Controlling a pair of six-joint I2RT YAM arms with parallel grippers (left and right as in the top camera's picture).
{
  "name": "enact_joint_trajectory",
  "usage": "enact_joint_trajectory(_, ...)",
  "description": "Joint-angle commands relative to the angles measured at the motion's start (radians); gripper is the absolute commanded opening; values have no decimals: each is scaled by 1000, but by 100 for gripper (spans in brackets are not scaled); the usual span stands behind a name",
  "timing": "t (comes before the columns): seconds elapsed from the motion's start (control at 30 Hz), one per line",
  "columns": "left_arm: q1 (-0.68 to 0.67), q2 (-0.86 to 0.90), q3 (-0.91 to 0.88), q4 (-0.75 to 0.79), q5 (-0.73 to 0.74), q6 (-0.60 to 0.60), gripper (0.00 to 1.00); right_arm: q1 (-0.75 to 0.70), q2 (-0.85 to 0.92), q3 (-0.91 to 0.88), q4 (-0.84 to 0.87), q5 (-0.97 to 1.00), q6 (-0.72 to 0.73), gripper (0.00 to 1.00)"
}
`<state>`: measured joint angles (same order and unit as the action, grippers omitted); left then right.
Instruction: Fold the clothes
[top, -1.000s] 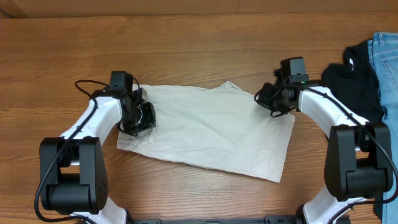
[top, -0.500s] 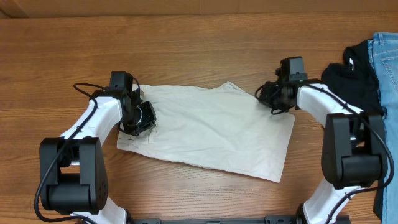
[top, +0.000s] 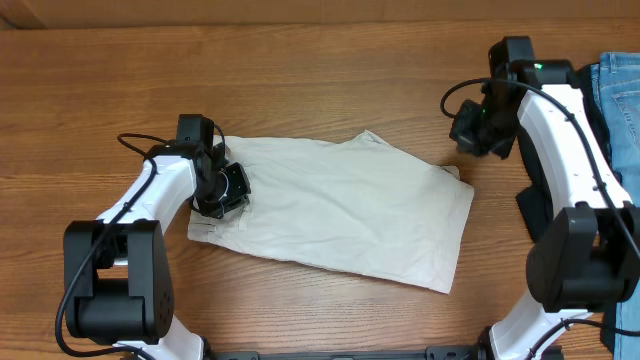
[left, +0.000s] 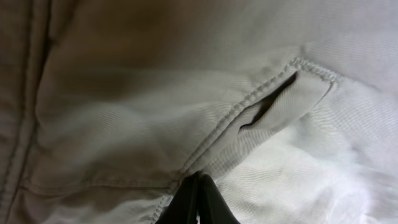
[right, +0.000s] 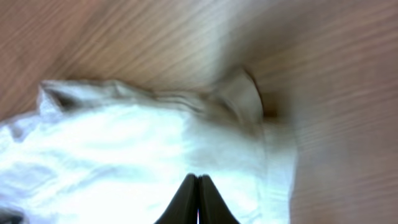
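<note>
My left gripper (left: 198, 190) has its fingers pressed together, tips down on the cream khaki cotton shorts (top: 340, 215) beside a stitched pocket (left: 273, 102) near their left edge. My right gripper (right: 198, 190), likewise closed and empty, hangs over the brown wooden table (top: 300, 80) just beyond the shorts' far right corner; the shorts lie flat mid-table
</note>
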<state>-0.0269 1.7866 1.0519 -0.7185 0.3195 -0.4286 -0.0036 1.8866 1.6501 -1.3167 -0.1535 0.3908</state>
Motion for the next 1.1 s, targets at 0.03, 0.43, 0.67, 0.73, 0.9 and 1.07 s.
enact_joint_trajectory(0.03,-5,20,10,-6,-35,-17,4,16,-18,-18,-95,-12,-5,4)
enact_joint_trajectory(0.43,-5,20,10,-13,-31,-17,6,127,-18,-309,87,-43,46,4)
enact_joint_trajectory(0.67,-5,20,10,-18,-31,-13,4,127,-17,-481,235,-107,59,4)
enact_joint_trajectory(0.73,-5,20,10,-17,-31,-13,4,127,-17,-526,285,-107,59,4)
enact_joint_trajectory(0.9,-5,20,10,-18,-31,-13,4,126,-16,-595,420,-106,78,4)
enact_joint_trajectory(1.07,-5,20,10,-14,-31,-14,4,126,-12,-612,561,-85,76,4)
